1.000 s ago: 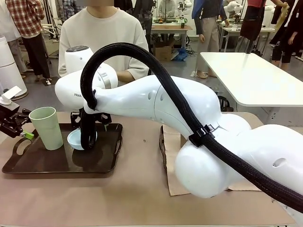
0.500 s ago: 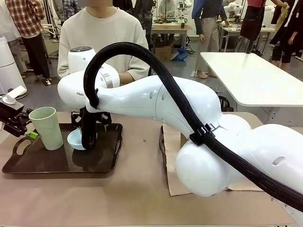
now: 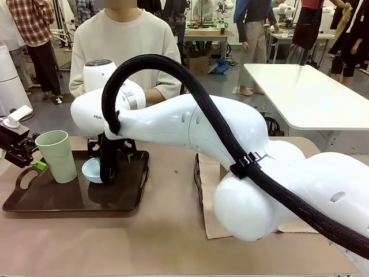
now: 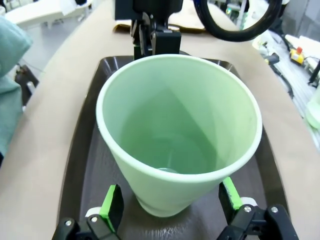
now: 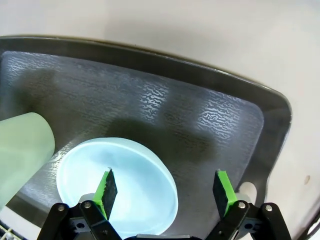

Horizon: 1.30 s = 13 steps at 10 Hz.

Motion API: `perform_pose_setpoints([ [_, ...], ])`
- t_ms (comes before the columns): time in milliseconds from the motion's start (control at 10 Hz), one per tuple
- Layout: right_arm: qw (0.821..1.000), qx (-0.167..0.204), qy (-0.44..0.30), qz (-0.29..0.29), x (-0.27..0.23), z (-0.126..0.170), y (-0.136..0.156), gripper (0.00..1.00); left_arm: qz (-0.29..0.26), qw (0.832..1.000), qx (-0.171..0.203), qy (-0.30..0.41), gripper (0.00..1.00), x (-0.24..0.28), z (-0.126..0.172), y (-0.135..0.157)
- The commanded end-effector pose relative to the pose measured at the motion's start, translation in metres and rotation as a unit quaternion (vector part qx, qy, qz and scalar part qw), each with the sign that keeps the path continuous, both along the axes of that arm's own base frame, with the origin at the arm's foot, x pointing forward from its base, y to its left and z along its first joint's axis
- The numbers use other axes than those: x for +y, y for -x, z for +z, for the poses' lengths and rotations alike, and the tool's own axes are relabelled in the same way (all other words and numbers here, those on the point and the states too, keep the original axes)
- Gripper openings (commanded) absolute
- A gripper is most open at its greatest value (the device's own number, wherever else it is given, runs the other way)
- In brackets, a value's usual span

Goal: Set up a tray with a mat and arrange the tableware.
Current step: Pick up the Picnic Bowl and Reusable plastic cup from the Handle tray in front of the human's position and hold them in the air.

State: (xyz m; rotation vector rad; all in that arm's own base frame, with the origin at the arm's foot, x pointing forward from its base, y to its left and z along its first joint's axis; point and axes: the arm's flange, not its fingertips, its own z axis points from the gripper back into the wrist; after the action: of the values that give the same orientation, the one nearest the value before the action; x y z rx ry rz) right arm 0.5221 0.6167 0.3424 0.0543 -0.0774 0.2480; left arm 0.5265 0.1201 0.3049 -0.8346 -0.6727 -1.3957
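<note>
A pale green tumbler [image 3: 56,156] stands upright at the left of the dark brown tray [image 3: 69,199]. My left gripper [image 3: 31,160] sits just left of it, open. In the left wrist view the green pads [image 4: 112,205] flank the tumbler's [image 4: 180,125] base without gripping it. A light blue bowl [image 3: 91,169] rests mid-tray. My right arm reaches across, and its gripper [image 5: 164,191] hangs open just above the bowl [image 5: 117,182], one finger over the bowl, the other over the tray floor [image 5: 200,115]. A tan mat [image 3: 212,219] lies to the right, largely hidden by my right arm.
A person in a cream sweater [image 3: 124,43] stands at the table's far side, behind the tray. A dark rim [image 3: 197,179] runs along the mat's left edge. My right arm's bulk and black cable [image 3: 190,86] cover the middle and right of the table.
My right arm's wrist has stayed almost still over the bowl. The left gripper has edged a little toward the tumbler. Tumbler and bowl have not moved.
</note>
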Motion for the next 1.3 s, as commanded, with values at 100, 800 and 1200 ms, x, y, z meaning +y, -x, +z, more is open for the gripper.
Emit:
perform_pose_setpoints([
  [100, 1.0, 0.004, 0.0, 0.006, 0.004, -0.003, -0.002, 0.99, -0.002, 1.0, -0.018, 0.022, 1.0, -0.015, -0.009, 0.005],
  [800, 1.0, -0.007, 0.0, 0.025, 0.004, -0.005, 0.001, 0.41, -0.006, 0.999, -0.025, 0.037, 0.41, -0.028, -0.021, 0.004],
  [1200, 1.0, -0.013, 0.003, 0.024, 0.006, -0.003, 0.003, 0.0, 0.001, 0.999, -0.027, 0.034, 0.0, -0.026, -0.018, 0.003],
])
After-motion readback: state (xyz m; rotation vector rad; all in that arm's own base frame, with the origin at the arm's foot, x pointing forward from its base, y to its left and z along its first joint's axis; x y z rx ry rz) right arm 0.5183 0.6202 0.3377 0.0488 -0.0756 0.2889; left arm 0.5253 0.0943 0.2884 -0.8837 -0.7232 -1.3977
